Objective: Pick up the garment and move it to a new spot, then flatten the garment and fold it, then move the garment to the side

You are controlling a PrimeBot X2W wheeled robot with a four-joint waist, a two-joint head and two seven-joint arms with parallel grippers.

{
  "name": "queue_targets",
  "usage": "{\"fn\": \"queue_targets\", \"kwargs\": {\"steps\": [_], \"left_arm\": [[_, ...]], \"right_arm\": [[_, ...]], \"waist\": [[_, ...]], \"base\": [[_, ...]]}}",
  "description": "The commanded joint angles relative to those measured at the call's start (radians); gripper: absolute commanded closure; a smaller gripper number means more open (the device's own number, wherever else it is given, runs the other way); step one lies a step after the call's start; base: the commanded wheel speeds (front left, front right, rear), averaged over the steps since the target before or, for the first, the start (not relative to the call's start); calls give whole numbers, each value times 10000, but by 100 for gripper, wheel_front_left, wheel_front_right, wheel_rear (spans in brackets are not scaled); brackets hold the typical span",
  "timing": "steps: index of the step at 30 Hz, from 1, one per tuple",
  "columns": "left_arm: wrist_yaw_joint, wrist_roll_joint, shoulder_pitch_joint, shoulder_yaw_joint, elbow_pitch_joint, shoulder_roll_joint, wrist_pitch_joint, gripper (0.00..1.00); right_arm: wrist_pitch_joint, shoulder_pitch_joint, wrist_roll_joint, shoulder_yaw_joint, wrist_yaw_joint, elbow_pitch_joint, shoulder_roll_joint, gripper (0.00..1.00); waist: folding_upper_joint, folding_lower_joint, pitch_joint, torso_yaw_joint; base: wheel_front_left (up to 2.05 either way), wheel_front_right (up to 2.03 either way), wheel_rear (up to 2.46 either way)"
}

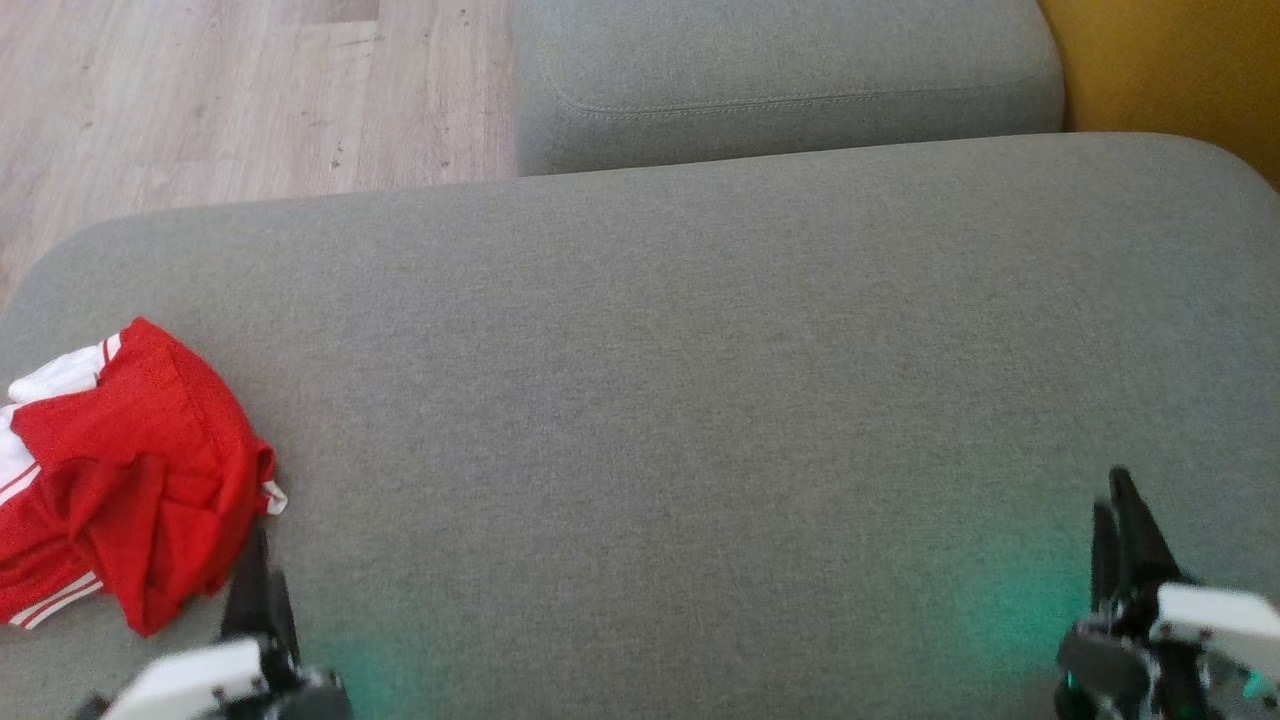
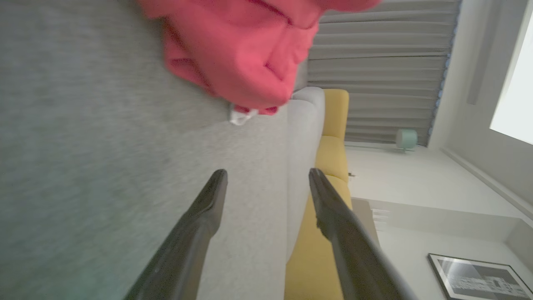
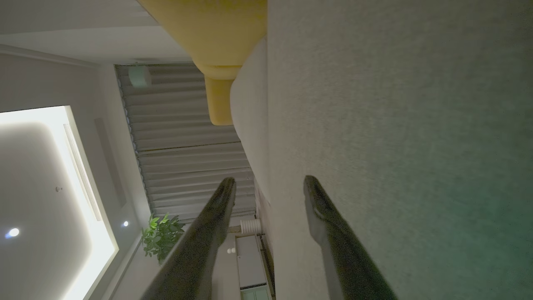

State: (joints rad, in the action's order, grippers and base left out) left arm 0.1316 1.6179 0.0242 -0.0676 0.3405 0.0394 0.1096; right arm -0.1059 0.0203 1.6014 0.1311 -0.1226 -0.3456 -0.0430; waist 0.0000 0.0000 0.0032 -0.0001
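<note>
The garment [image 1: 130, 470] is red with white trim and lies crumpled at the left end of the grey sofa cushion [image 1: 680, 380]. My left gripper [image 1: 262, 560] hovers just at its lower right edge. In the left wrist view the left gripper [image 2: 267, 174] stands open with nothing between its fingers, and the garment [image 2: 241, 50] lies a short way ahead of the tips. My right gripper [image 1: 1110, 492] is far off at the lower right over bare cushion. The right wrist view shows the right gripper [image 3: 270, 182] open and holding nothing.
A second grey cushion [image 1: 790, 80] sits beyond the main one. Wooden floor [image 1: 230, 90] lies at the upper left, and a yellow seat [image 1: 1180, 70] at the upper right. The cushion's left edge runs close beside the garment.
</note>
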Motion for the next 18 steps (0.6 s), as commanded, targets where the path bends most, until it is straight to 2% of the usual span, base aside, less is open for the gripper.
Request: {"fn": "queue_targets", "kwargs": {"steps": [1, 18], "left_arm": [[0, -2, 22, 8, -47, 2, -16, 0], [-1, 102, -94, -46, -532, 17, -521, 0]], "right_arm": [[17, 26, -5, -16, 0, 50, -2, 0], [517, 86, -665, -265, -11, 418, -12, 0]], "waist": [[0, 0, 4, 0], [0, 0, 4, -1]], "base": [[0, 0, 0], [0, 0, 0]]}}
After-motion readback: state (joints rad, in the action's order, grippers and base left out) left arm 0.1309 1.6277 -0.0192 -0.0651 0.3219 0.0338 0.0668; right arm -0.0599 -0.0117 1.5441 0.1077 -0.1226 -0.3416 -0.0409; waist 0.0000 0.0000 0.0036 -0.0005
